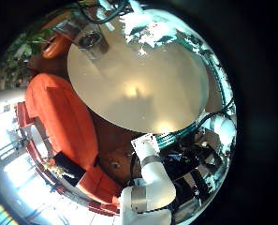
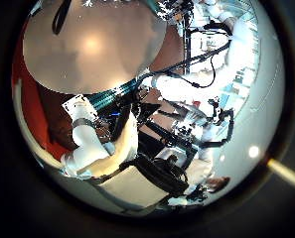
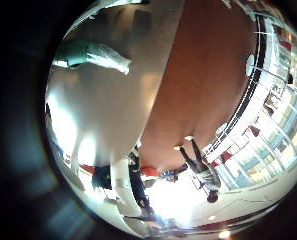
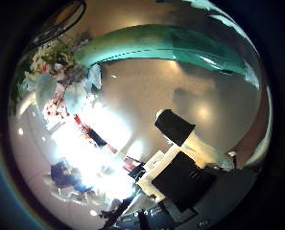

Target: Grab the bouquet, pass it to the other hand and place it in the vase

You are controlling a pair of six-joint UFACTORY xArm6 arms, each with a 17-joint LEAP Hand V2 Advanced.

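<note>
Both hands empty. Right hand (image 4: 180,172) fingers look relaxed, off table; wrapped bouquet of pale flowers (image 4: 58,81) on round beige table (image 4: 171,91), beyond fingertips. Left hand fingers: cannot tell. Glass vase (image 1: 87,39) at far table edge. Risk: grabbing blooms not stems, crushing; bouquet sliding away.

The bouquet (image 4: 58,75) is laid on the worktop (image 4: 171,105), close under the right robot hand (image 4: 171,43), which is held over the surface beside it. In the left little finger side palm view, the vase (image 1: 90,42) is seen standing on the worktop near its rim, with the bouquet near it at the same edge. A sofa (image 1: 62,120) is placed on the floor alongside the worktop. A robot arm (image 1: 150,183) is set at the side opposite the vase.
</note>
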